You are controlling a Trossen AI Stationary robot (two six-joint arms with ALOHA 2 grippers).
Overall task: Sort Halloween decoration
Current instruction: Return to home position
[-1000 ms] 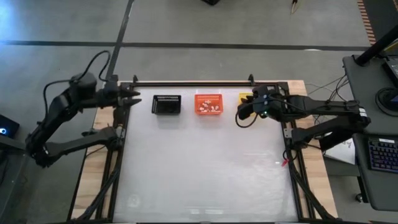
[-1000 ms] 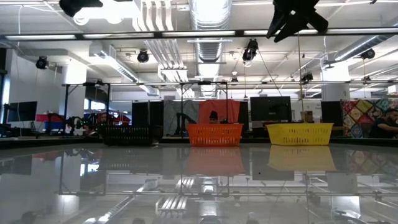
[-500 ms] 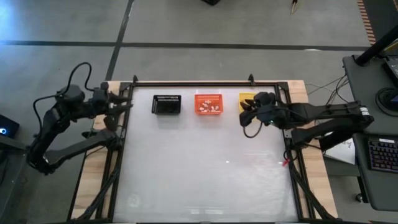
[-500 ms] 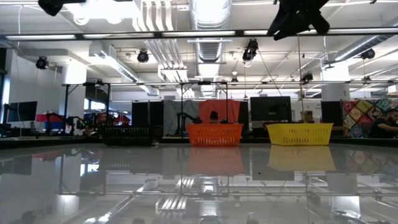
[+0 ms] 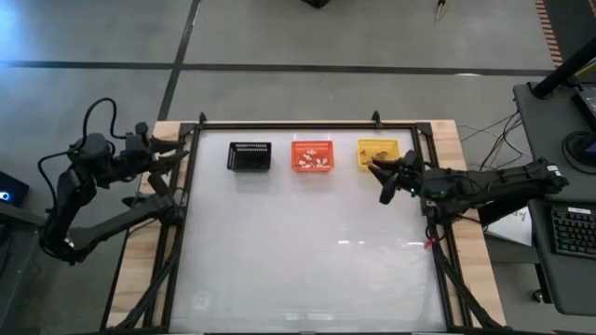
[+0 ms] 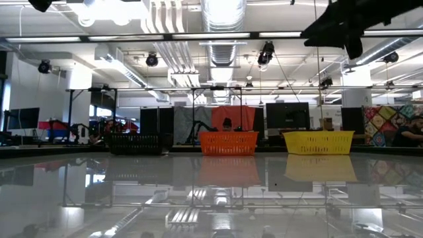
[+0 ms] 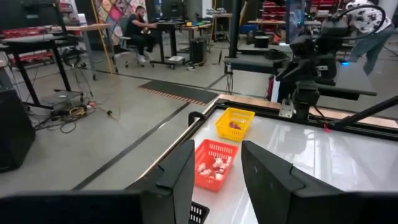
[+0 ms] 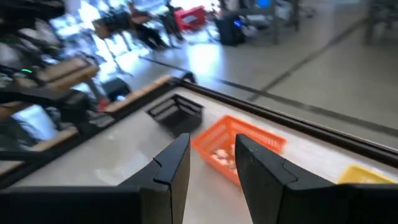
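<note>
Three small baskets stand in a row near the table's far edge: black (image 5: 249, 155), orange (image 5: 313, 154) and yellow (image 5: 377, 151). Halloween decoration lies inside two of them: white bits in the orange basket (image 7: 211, 167) and brownish pieces in the yellow one (image 7: 235, 126). My left gripper (image 5: 175, 152) hangs open and empty beyond the table's far left corner, pointing roughly level toward the baskets. My right gripper (image 5: 380, 175) hangs open and empty just on the near side of the yellow basket, above the table. In both wrist views nothing sits between the fingers (image 7: 217, 180) (image 8: 211, 168).
The white table top (image 5: 307, 251) stretches from the baskets to the near edge. A black rail (image 5: 289, 124) runs along the far edge. A desk with a keyboard (image 5: 568, 233) stands to the right. People sit at desks in the room behind (image 7: 140, 28).
My left gripper has drawn back toward the table's left edge, away from the black basket. My right gripper has come off the yellow basket toward the near and right edges, sunk lower and tipped up from pointing down to nearly level, leaving the yellow basket uncovered.
</note>
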